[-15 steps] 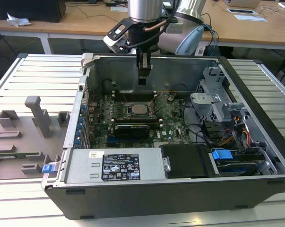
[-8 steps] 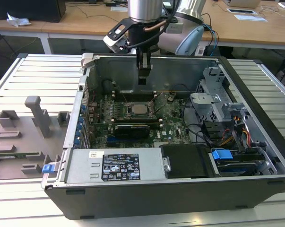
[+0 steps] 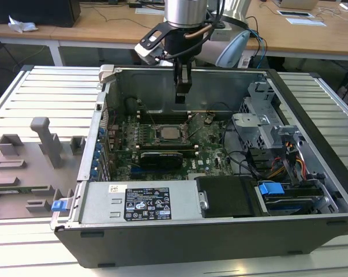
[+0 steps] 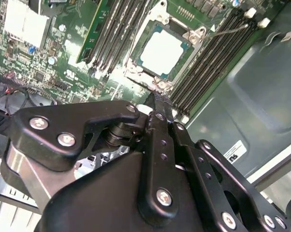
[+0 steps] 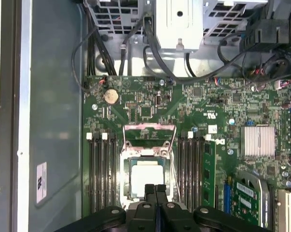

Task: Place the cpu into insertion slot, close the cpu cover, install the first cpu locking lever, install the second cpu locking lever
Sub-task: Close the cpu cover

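Arm pose: the wrist stands vertical over the open dark grey computer case, which lies on its side on a slatted aluminium table. The black two-finger gripper points straight down into the case.

Tool state: in both wrist views the fingers are pressed together along their length, with no gap and nothing between them. The gripper carries nothing.

Height: in the exterior view the fingertips hang well above the green motherboard, clear of any part.

Position: in the first wrist view the gripper sits just over the socket's edge.

Cpu: the small flat square chip with a pale silver-grey top lies flat in the insertion slot, a square socket with a silver rim, set between two banks of long black memory slots.

Cpu cover: the thin silver frame with a cut-out centre is swung back off the chip, on the socket's side away from the fingers, and the chip top is fully exposed.

Lever: a thin silver wire lever runs out from one socket corner over the memory slots.
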`<state>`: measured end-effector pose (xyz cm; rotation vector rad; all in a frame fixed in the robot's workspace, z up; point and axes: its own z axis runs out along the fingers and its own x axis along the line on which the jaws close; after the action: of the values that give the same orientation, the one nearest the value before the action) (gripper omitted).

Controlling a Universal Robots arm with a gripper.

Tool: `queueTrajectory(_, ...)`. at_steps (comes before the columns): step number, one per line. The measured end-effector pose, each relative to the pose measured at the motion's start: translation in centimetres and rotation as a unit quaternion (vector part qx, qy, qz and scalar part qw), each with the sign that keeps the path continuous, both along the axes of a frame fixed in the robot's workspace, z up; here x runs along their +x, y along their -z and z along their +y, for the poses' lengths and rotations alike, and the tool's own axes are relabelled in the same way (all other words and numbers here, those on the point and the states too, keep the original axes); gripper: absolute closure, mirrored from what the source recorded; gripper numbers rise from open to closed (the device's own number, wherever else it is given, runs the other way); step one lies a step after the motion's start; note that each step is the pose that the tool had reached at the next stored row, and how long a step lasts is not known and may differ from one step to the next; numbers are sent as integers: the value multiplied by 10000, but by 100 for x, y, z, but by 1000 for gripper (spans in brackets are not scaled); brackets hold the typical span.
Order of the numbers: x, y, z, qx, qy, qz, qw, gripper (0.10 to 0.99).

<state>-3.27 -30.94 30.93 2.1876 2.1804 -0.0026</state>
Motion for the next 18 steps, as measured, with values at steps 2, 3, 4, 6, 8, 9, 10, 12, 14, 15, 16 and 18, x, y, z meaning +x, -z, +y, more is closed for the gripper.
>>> queueTrajectory(2, 72, 0, 0, 0, 0, 1, 10000, 980)
queueTrajectory(3, 121, 0, 0, 0, 0, 2, 10000, 980)
queueTrajectory(4, 197, 0, 0, 0, 0, 5, 10000, 980)
queueTrajectory(6, 239, 0, 0, 0, 0, 6, 10000, 980)
queueTrajectory(8, 287, 0, 0, 0, 0, 8, 10000, 980)
queueTrajectory(9, 300, 0, 0, 0, 0, 8, 10000, 980)
queueTrajectory(10, 328, 0, 0, 0, 0, 8, 10000, 980)
queueTrajectory(12, 356, 0, 0, 0, -1, 10, 10000, 980)
queueTrajectory(14, 392, -1, 0, -1, 0, 11, 10000, 980)
queueTrajectory(15, 420, -1, 0, -1, 0, 12, 10000, 980)
queueTrajectory(16, 465, 0, 0, -1, 0, 14, 10000, 980)
queueTrajectory(18, 505, 1, 0, 0, 0, 14, 10000, 980)
